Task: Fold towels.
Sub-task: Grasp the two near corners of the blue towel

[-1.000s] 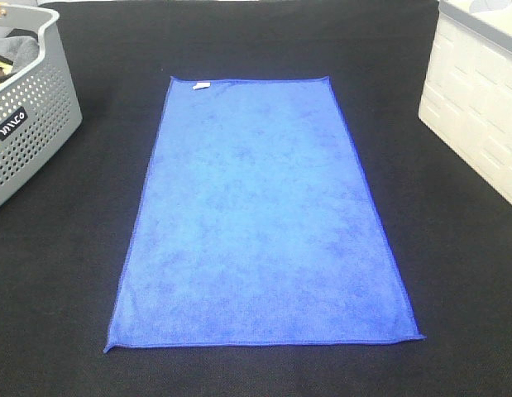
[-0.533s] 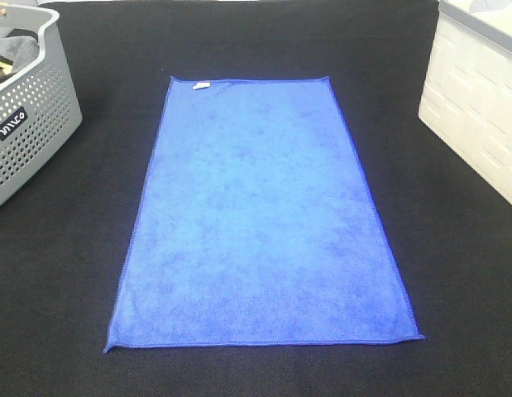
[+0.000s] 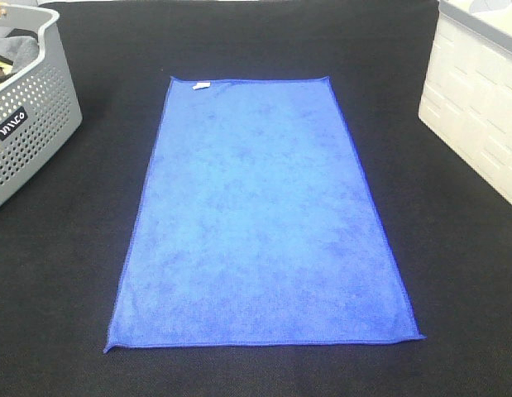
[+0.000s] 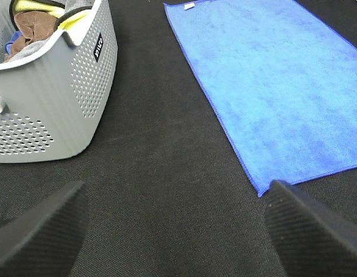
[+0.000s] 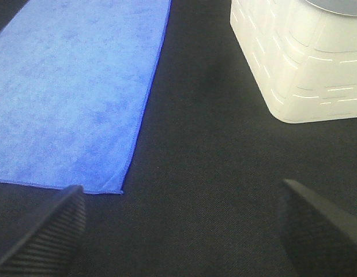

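A royal-blue towel [image 3: 260, 219] lies flat and unfolded on the black table, long side running front to back, with a small white tag [image 3: 201, 84] at its far left corner. It also shows in the left wrist view [image 4: 270, 92] and the right wrist view [image 5: 74, 86]. Neither gripper shows in the exterior view. My left gripper [image 4: 175, 231] is open and empty above the bare table, off the towel's near left corner. My right gripper [image 5: 181, 231] is open and empty off the towel's near right corner [image 5: 117, 190].
A perforated grey basket [image 3: 28, 124] holding cloths stands at the far left; it also shows in the left wrist view [image 4: 57, 104]. A white plastic bin [image 3: 479, 107] stands at the far right, also in the right wrist view [image 5: 299, 57]. Black cloth [image 3: 65, 273] covers the table.
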`<action>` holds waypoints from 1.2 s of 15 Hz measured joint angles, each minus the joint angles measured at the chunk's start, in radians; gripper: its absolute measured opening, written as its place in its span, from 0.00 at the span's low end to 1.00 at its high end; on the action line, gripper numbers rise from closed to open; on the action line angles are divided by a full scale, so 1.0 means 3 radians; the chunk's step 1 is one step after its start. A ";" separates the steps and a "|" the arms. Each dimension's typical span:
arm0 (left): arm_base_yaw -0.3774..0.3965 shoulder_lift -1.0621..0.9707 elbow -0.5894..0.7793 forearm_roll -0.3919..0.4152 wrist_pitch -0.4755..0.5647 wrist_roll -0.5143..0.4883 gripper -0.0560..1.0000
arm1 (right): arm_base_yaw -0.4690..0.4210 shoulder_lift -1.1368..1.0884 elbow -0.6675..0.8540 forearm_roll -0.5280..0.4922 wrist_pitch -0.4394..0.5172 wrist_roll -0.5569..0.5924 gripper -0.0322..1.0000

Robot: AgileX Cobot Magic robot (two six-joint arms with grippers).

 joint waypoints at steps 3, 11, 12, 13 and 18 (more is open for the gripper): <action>0.0000 0.0000 0.0000 0.0000 0.0000 0.0000 0.81 | 0.0000 0.0000 0.0000 0.0000 0.0000 0.0000 0.84; 0.0000 0.0000 0.0000 0.0000 0.0000 0.0000 0.81 | 0.0000 0.0000 0.0000 0.0000 0.0000 0.0000 0.84; 0.0000 0.0000 0.0000 0.0000 0.0000 0.0000 0.81 | 0.0000 0.0000 0.0000 0.0000 0.0000 0.0000 0.84; 0.0000 0.0000 0.0000 0.0000 0.0000 0.0000 0.81 | 0.0000 0.0000 0.0000 0.0000 0.0000 0.0000 0.84; 0.0000 0.0000 0.0000 0.0000 0.0000 0.0000 0.81 | 0.0000 0.0000 0.0000 0.0000 0.0000 0.0000 0.84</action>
